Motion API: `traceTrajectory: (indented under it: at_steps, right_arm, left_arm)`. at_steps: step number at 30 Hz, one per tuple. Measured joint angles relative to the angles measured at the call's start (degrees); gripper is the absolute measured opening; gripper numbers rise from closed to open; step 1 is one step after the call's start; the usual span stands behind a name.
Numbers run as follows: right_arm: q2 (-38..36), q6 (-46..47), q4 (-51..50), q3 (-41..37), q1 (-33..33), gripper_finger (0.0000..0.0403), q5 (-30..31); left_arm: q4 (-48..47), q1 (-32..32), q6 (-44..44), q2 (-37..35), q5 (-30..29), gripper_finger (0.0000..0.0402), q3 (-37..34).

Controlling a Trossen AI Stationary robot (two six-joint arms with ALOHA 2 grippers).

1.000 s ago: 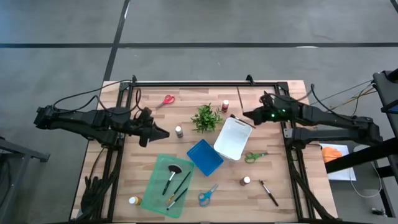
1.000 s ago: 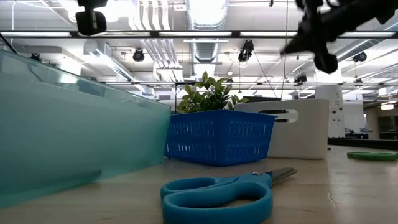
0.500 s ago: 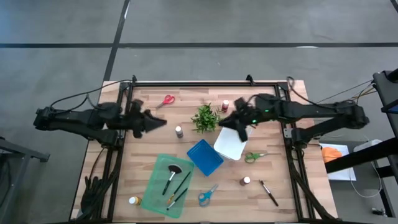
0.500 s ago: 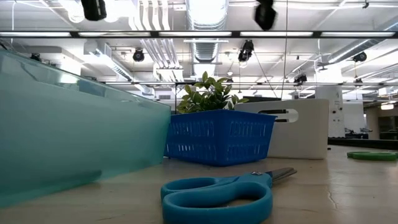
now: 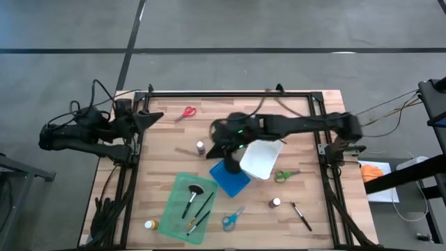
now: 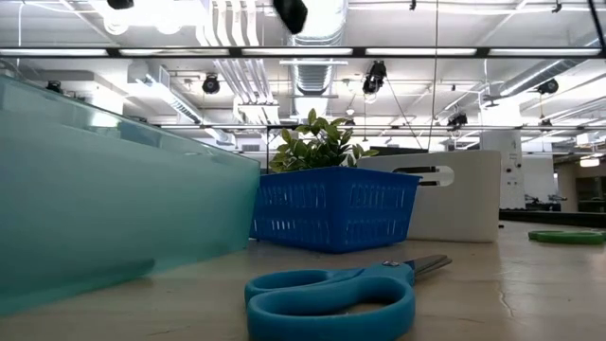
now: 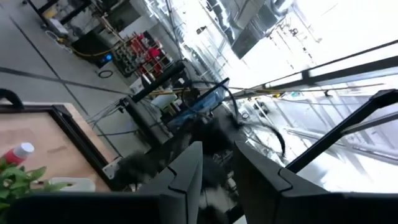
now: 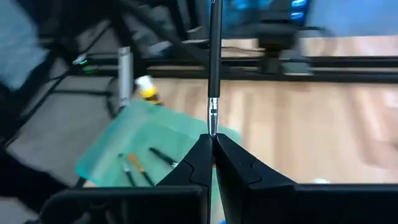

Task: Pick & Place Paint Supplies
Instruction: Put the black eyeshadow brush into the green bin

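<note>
My right gripper [image 8: 212, 149] is clenched on a thin brush [image 8: 213, 68], above the blue basket [image 5: 230, 176] mid-table [image 5: 306, 230]. My left gripper [image 7: 216, 171], slightly parted and empty, waits at the left edge.

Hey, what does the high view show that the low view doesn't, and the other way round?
Only the high view: red-handled scissors, a white-capped paint bottle, thin dark brushes lying in the tray, the left arm parked at the table's left edge. Only the low view: a leafy green plant, ceiling lights. Both: blue-handled scissors, teal plastic tray, white plastic bin, blue mesh basket under the right gripper.
</note>
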Motion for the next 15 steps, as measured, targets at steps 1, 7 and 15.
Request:
traceTrajectory:
  at_steps: [1, 7, 15]
  right_arm:
    - [1.95, -0.32, -0.73, 1.46, 0.32, 0.0008, -0.92]
    - [12.07, -1.47, -1.62, 7.23, 2.77, 0.0008, -5.28]
    - [21.79, -1.32, -8.18, 15.83, 6.78, 0.0008, -6.31]
  left_arm:
    - [-0.06, 0.00, 0.55, -0.09, -0.04, 0.0099, -0.02]
    - [-0.32, 0.00, 2.13, -0.30, -0.20, 0.0099, -0.02]
    - [-1.00, -0.04, 3.34, -0.23, -0.20, 0.0099, -0.06]
